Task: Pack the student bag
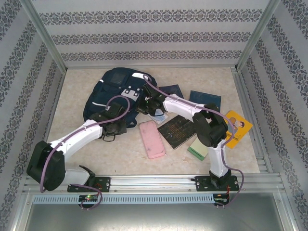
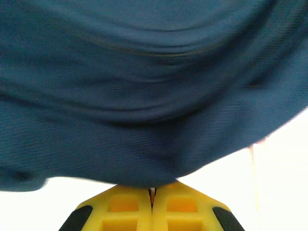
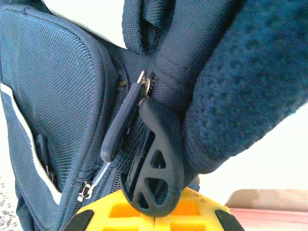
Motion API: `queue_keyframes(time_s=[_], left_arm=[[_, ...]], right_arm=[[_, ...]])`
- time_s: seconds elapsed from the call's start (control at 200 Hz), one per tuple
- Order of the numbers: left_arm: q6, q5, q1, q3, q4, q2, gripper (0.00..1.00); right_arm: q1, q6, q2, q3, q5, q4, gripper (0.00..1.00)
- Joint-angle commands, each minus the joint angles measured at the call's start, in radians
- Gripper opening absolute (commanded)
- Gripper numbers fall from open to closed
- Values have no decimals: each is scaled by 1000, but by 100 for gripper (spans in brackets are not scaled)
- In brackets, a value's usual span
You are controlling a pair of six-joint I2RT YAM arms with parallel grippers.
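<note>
— Top external view, and the student bag [image 1: 113, 94] lies in the upper left-centre of the frame, flat on the pale bench [image 1: 79, 84]. Both arms are on it!

— They are. The left gripper [image 1: 114, 127] is at the bag's lower edge, and the right gripper [image 1: 146, 105] is at its right side, near the light patches.

— What does the left wrist view give?

— Blue fabric across the whole upper frame, sagging to a point at bottom centre. There the left gripper [image 2: 152, 188] is clenched, yellow fingers pressed together, with a fold of the bag [image 2: 154, 96] nipped at the tips.

— And the right wrist view?

— Close on the zip. The right gripper [image 3: 143, 103] is squeezed closed, one black zip pull curving up the middle of the frame to the metal slider. A second dark zip pull [image 3: 120, 127] hangs just left of that one.

— Has it got either pull?

— One can't tell. The bag's [image 3: 57, 96] mesh pocket is on the left, and a padded strap [image 3: 245, 82] bulges on the right.

— And the loose things on the bench?

— All right of the bag: a pink case [image 1: 152, 139] at lower centre, a dark book [image 1: 176, 131] beside it, a green pad [image 1: 198, 149] below that, a yellow book [image 1: 238, 126] at far right, and two blue notebooks [image 1: 206, 99] above.
</note>
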Motion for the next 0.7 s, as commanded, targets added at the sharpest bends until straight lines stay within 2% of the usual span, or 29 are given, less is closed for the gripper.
queue_keyframes(time_s=[0.0, 0.155, 0.255, 0.325, 0.475, 0.615, 0.649, 0.694], left_arm=[[-5, -139, 103, 18, -229, -35, 0], [57, -119, 303, 51, -262, -39, 0], [119, -110, 378, 93, -267, -14, 0], [155, -75, 381, 111, -264, -12, 0], [173, 101, 365, 61, -194, -80, 0], [112, 241, 266, 15, -120, -143, 0], [77, 272, 235, 0, -85, -151, 0], [31, 298, 187, -17, -43, -153, 0]], right_arm=[[-83, -62, -50, 26, 99, -39, 0], [-122, -113, -68, 35, 105, -58, 0], [-150, -140, -47, 62, 108, -63, 0], [-174, -171, 8, 142, 87, -91, 0], [-218, -211, 136, 358, 76, -174, 0], [-246, -233, 246, 542, 40, -235, 0], [-248, -244, 270, 593, 35, -266, 11], [-250, -255, 281, 627, 35, -301, 32]])
